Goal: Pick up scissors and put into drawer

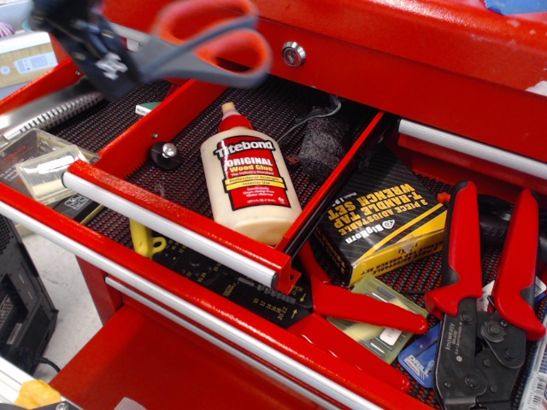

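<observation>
My gripper (92, 44) is at the top left, dark and blurred. It is shut on the scissors (214, 41), whose orange-red loop handles lined dark grey stick out to the right. The blades are hidden behind the gripper. The scissors hang in the air above the back left corner of the open red drawer (171, 219). That drawer has a black mesh liner and a silver handle bar along its front.
In the drawer lie a Titebond glue bottle (248, 175), a small black knob (164, 154) and a dark scrubby pad (323, 141). To the right are a yellow-black tap wrench box (382, 218) and big red crimping pliers (487, 290). A left drawer holds a ridged metal tool (47, 111) and a clear packet (43, 166).
</observation>
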Action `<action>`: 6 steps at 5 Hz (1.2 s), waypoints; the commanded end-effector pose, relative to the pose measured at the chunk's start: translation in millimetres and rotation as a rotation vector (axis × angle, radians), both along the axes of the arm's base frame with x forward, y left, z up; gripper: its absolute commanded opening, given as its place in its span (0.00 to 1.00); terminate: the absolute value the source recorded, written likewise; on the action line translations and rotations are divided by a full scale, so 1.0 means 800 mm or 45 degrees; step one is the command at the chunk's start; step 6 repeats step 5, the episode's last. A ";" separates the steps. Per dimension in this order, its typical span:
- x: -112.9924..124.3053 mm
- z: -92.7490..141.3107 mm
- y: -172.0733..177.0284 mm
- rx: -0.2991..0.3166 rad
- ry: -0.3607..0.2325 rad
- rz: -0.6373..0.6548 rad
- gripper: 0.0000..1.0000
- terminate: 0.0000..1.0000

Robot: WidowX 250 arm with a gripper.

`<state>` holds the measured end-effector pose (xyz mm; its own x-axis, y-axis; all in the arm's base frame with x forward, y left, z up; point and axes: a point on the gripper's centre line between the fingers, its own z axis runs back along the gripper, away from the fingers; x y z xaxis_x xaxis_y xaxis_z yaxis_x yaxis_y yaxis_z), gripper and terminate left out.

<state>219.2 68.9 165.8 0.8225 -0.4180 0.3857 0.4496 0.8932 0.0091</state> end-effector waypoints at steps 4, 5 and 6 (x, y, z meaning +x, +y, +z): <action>0.022 -0.032 -0.024 -0.071 -0.051 -0.092 1.00 0.00; 0.022 -0.032 -0.024 -0.071 -0.051 -0.092 1.00 1.00; 0.022 -0.032 -0.024 -0.071 -0.051 -0.092 1.00 1.00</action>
